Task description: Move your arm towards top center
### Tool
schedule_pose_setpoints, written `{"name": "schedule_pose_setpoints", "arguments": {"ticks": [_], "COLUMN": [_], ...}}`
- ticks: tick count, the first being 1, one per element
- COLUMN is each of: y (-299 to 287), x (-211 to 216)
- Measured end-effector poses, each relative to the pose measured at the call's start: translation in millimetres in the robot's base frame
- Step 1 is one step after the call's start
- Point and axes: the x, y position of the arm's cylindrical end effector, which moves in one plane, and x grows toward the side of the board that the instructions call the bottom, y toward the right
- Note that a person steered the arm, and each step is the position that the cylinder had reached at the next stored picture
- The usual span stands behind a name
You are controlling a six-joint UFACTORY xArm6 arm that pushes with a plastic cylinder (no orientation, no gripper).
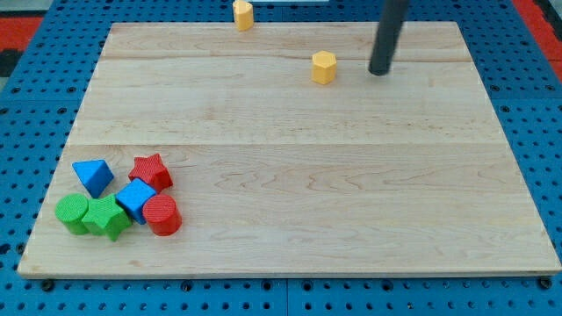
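Note:
My tip (379,71) touches the wooden board (290,175) near the view's top, right of centre. A yellow hexagonal block (324,67) lies just to the tip's left, a small gap apart. A second yellow block (242,15) sits at the board's top edge, left of centre. The dark rod rises from the tip out of the view's top.
A cluster sits at the view's bottom left: a blue triangular block (92,175), a red star block (151,170), a blue cube (135,199), a red cylinder (162,215), a green cylinder (72,213) and a green block (107,217). Blue pegboard surrounds the board.

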Motion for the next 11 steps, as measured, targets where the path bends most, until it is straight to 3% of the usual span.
{"name": "schedule_pose_setpoints", "arguments": {"ticks": [1,2,3,4,5,7,8,9,11], "y": [-65.4,-144.3,-179.9,-164.7,-117.6,-229.0,-237.3,-237.1,-176.6], "x": [-4.6,49.8,92.8,51.4,92.1,177.2,201.5,203.1,191.6]}}
